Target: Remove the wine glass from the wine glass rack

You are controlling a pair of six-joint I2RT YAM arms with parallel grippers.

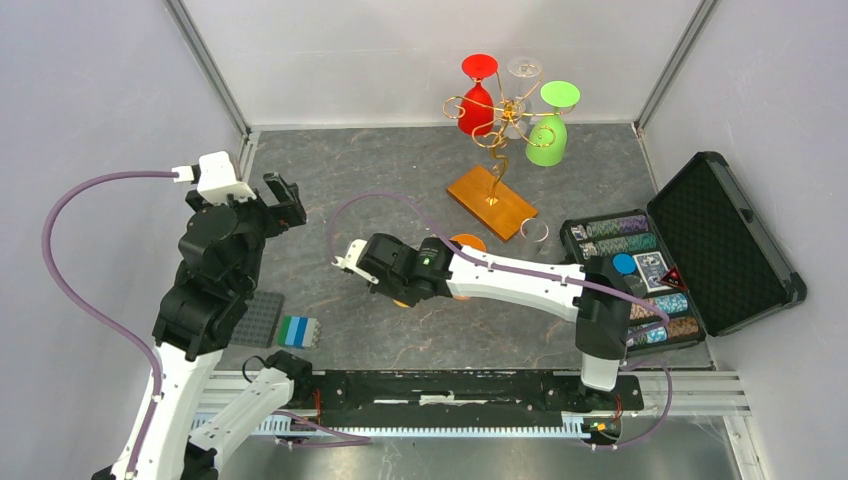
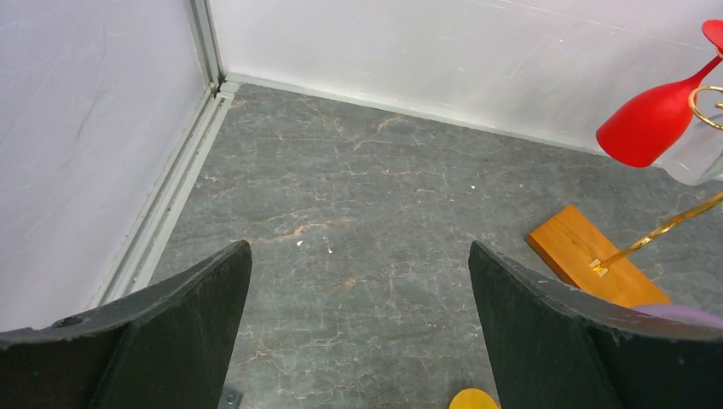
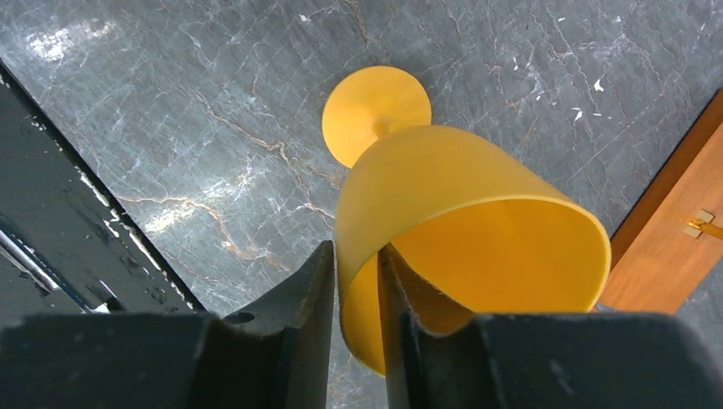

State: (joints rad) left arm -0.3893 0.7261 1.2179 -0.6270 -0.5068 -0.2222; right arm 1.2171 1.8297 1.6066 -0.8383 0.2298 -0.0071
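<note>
The wine glass rack (image 1: 505, 125) is a gold wire stand on an amber base (image 1: 490, 200) at the back of the table. A red glass (image 1: 478, 100), a clear glass (image 1: 524, 70) and a green glass (image 1: 548, 130) hang upside down from it. My right gripper (image 1: 400, 288) (image 3: 354, 251) is opening at the rim wall of a yellow-orange wine glass (image 3: 443, 196), one finger inside the bowl and one outside. The glass stands upright on the table in front of the rack; the glass's foot (image 1: 467, 242) rests flat. My left gripper (image 1: 285, 200) (image 2: 358, 256) is open and empty at the left.
An open black case of poker chips (image 1: 680, 260) lies at the right. A small clear ring-like object (image 1: 533, 230) sits by the rack's base. A grey studded plate (image 1: 258, 318) and blue-green bricks (image 1: 298, 330) lie near the left arm. Grey walls enclose the table.
</note>
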